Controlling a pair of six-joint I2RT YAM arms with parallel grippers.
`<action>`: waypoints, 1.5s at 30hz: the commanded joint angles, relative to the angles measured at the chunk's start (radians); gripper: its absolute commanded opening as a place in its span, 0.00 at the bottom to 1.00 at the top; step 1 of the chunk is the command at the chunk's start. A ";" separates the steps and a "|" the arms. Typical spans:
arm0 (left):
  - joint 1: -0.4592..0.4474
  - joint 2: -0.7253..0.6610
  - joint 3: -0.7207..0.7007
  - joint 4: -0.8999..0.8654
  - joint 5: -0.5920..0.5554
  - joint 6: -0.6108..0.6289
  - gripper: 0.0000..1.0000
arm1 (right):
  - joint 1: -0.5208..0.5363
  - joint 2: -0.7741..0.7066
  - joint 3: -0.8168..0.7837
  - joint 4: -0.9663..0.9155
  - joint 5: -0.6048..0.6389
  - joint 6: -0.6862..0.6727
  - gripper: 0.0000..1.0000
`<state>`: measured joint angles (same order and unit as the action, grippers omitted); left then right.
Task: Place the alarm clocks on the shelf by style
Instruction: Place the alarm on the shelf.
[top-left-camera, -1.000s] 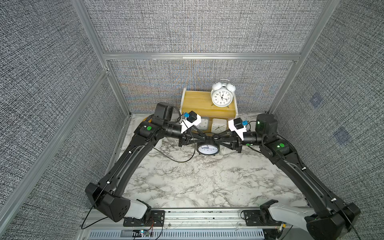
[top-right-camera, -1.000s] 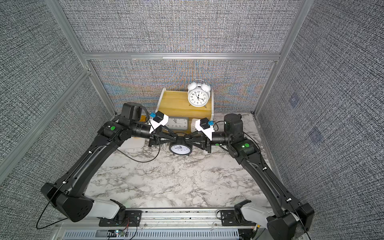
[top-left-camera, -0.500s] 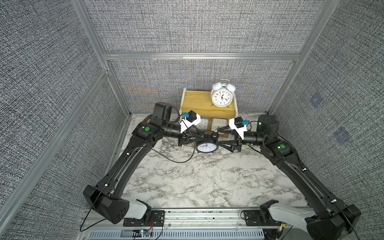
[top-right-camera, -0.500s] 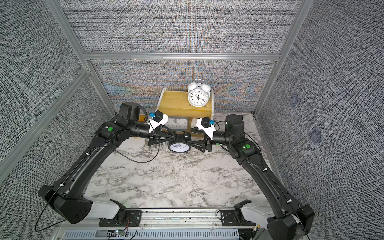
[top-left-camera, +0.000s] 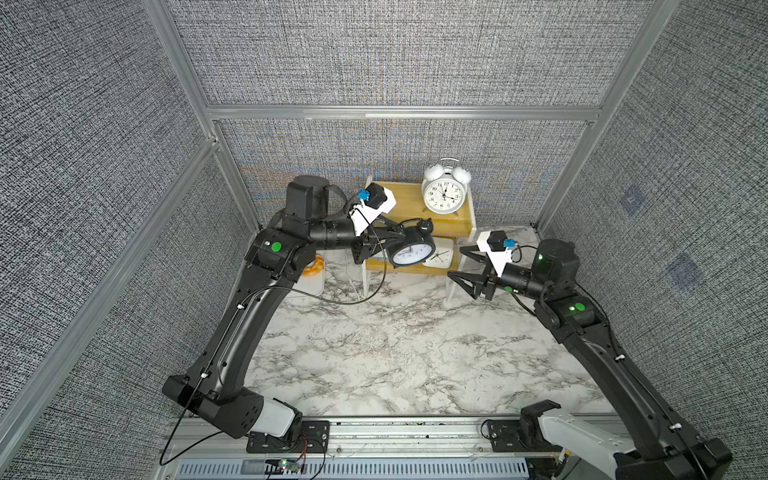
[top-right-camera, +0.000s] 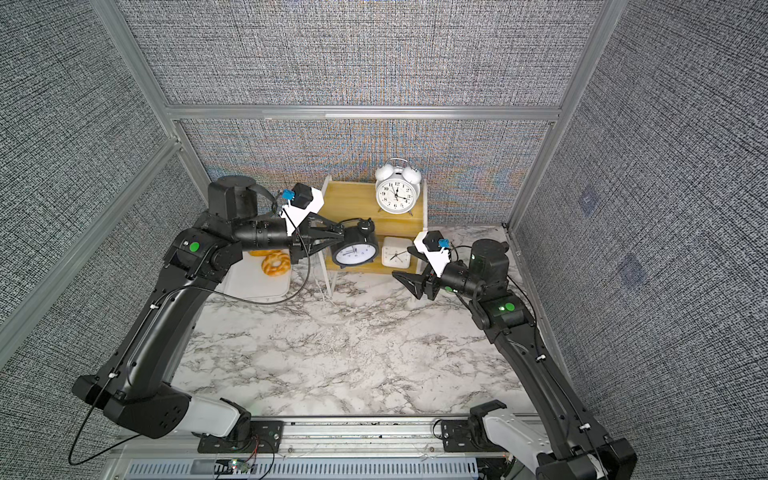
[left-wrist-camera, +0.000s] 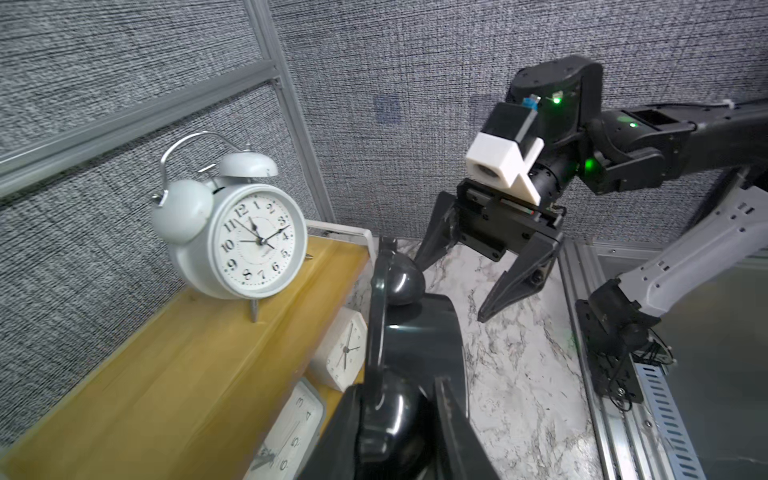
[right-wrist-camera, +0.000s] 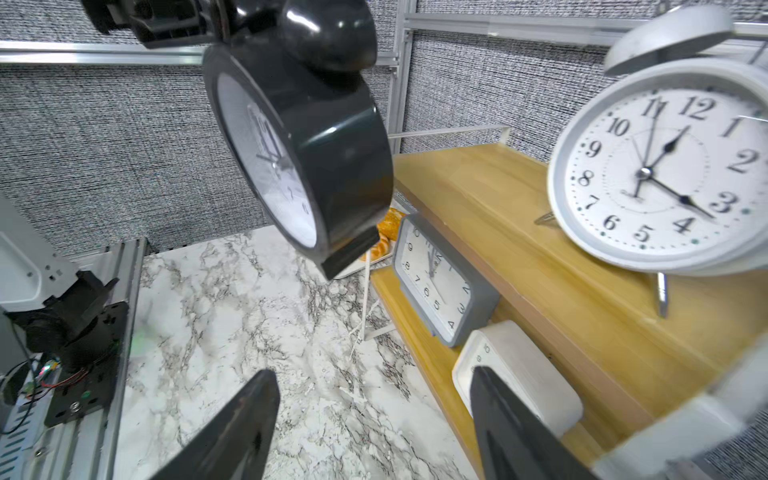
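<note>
While left tool (top-left-camera: 409, 232) clamps black clock (top-left-camera: 411, 253) by its top, right tool (top-left-camera: 455, 261) gapes empty; bare shelf (top-left-camera: 405, 203) top lies beyond clock, left of white clock (top-left-camera: 445, 195).

Grey woven wall panels (top-left-camera: 395, 54), set in an aluminium frame (top-left-camera: 399, 113), close in three sides of a white, grey-veined marble-pattern tabletop (top-left-camera: 395, 353). A metal rail (top-left-camera: 415, 432) runs along the tabletop's front edge. Bright, even light falls across the enclosure and gleams softly on the frame.
</note>
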<state>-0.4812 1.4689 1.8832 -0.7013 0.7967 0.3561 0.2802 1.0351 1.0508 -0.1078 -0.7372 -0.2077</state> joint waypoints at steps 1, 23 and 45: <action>0.011 0.025 0.052 0.025 -0.066 -0.072 0.00 | -0.009 -0.013 -0.008 0.053 0.029 0.030 0.77; 0.120 0.330 0.436 0.023 -0.119 -0.222 0.00 | -0.024 -0.051 -0.044 0.046 0.030 0.046 0.77; 0.148 0.491 0.586 -0.081 -0.057 -0.200 0.00 | -0.031 -0.046 -0.055 0.047 0.048 0.052 0.77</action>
<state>-0.3359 1.9522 2.4569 -0.7765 0.7101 0.1440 0.2493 0.9890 0.9951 -0.0784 -0.6888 -0.1646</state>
